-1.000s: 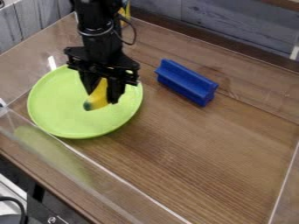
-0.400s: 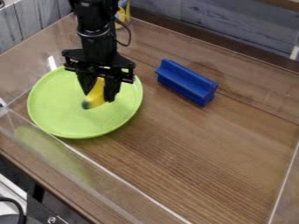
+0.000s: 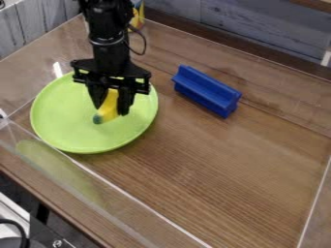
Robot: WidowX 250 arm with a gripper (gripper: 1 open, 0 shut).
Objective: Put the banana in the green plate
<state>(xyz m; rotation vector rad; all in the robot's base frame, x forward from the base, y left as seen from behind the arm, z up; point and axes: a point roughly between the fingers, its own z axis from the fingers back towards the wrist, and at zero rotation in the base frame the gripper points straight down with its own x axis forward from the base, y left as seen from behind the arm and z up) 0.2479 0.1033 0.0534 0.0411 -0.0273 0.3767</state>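
The green plate (image 3: 58,126) lies at the left of the wooden table. Above its middle my gripper (image 3: 111,105) points straight down, shut on the banana (image 3: 108,106). The small yellow banana hangs between the two black fingers, its dark green tip (image 3: 96,120) at the lower end, very close to the plate's surface. Whether the tip touches the plate I cannot tell.
A blue rectangular block (image 3: 207,90) lies on the table to the right of the plate. Clear low walls (image 3: 77,184) fence the table at the front and left. Grey planks form the wall behind.
My gripper has sunk a little toward the plate, carrying the banana with it. The blue block has not moved.
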